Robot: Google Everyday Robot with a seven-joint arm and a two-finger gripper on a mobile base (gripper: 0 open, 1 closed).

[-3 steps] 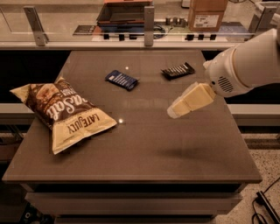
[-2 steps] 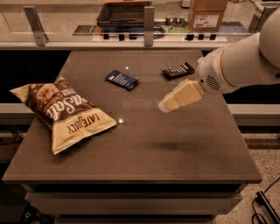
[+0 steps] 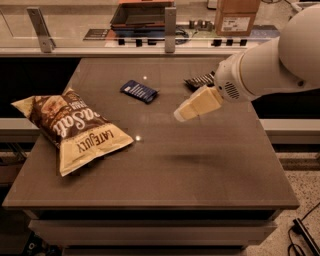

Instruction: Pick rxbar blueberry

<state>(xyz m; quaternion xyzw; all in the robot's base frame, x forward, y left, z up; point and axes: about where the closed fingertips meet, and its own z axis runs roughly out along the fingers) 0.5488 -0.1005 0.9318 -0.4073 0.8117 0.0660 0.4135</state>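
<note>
The rxbar blueberry (image 3: 139,91) is a small flat dark blue bar with white text, lying on the brown table (image 3: 200,170) toward the back, left of centre. My gripper (image 3: 181,114) hangs above the table's middle, at the end of the white arm that comes in from the right. It is to the right of the blue bar and a little nearer the front, apart from it and holding nothing that I can see.
A large Late July chip bag (image 3: 75,127) lies on the table's left side. A dark brown bar wrapper (image 3: 199,80) lies at the back right, partly hidden by the arm. Behind the table is a counter with a cardboard box (image 3: 236,15).
The gripper has moved left across the table, closer to the blue bar. The objects on the table have not moved.
</note>
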